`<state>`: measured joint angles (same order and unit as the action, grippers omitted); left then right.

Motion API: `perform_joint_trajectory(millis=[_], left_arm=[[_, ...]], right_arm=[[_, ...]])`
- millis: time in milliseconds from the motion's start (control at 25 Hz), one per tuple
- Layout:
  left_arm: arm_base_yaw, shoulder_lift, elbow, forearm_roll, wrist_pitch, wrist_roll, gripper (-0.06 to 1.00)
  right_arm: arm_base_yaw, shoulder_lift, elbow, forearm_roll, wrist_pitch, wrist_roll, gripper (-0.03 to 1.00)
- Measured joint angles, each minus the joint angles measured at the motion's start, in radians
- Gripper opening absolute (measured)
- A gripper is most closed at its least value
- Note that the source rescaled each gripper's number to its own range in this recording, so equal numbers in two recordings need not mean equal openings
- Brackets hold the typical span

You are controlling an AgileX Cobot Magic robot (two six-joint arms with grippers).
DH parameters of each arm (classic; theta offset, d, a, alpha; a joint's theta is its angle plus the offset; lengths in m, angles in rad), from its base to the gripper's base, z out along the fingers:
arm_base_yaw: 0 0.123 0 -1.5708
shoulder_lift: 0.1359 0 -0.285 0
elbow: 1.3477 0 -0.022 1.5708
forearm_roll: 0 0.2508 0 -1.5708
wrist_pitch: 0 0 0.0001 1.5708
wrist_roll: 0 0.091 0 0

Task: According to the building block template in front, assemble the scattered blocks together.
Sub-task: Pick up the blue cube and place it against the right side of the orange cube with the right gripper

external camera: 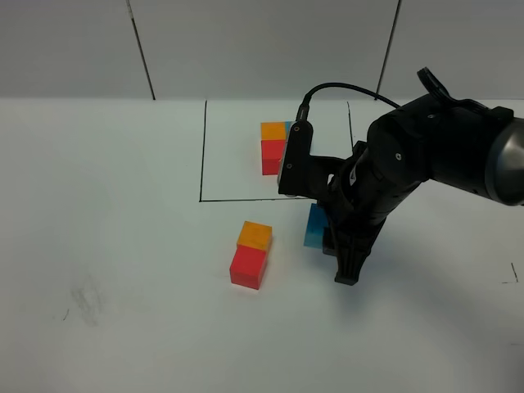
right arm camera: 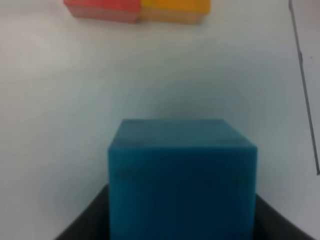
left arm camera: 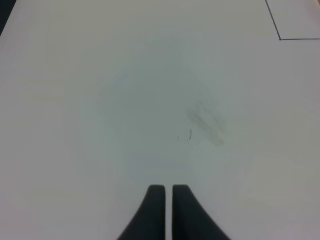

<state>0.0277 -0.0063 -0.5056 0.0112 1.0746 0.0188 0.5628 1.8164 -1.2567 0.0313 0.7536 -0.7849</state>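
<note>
A: Right gripper point(external camera: 334, 237), high view: clamped on the blue cube point(external camera: 314, 226), well above the table point(external camera: 123, 205), just below the frame line.

B: Other loose cubes?

A: Orange cube point(external camera: 255, 235) and red cube point(external camera: 248, 267), touching in a row, left of the blue one, apart from it. Template point(external camera: 275, 146): inside the frame point(external camera: 202, 147), partly hidden by the arm; orange, red and a sliver of blue show.

B: Left wrist view?

A: Left gripper point(left arm camera: 168, 192): clenched, empty, over bare table. A frame corner point(left arm camera: 280, 36) shows; no cubes.

B: Right wrist view?

A: Blue cube point(right arm camera: 182, 177) between the jaws, close up. Red cube point(right arm camera: 102, 8) and orange cube point(right arm camera: 175, 9) ahead, side by side, clear table between.

B: Step in hand?

A: By my reading, carrying the last cube to the pair. Next move calls for setting blue flush beside orange, matching the template's L, without nudging the pair.
</note>
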Motion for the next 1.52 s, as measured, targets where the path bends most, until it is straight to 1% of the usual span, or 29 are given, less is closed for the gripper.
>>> perform_joint_trajectory(millis=[440, 1040, 1520], left_arm=[[0.0, 0.0, 0.0, 0.0, 0.0, 0.0, 0.0], [0.0, 0.0, 0.0, 0.0, 0.0, 0.0, 0.0], [0.0, 0.0, 0.0, 0.0, 0.0, 0.0, 0.0]], right_arm=[[0.038, 0.076, -0.038, 0.028, -0.012, 0.0, 0.51], [0.04, 0.137, -0.04, 0.038, -0.059, -0.009, 0.51], [0.04, 0.158, -0.152, 0.037, -0.013, -0.02, 0.51]])
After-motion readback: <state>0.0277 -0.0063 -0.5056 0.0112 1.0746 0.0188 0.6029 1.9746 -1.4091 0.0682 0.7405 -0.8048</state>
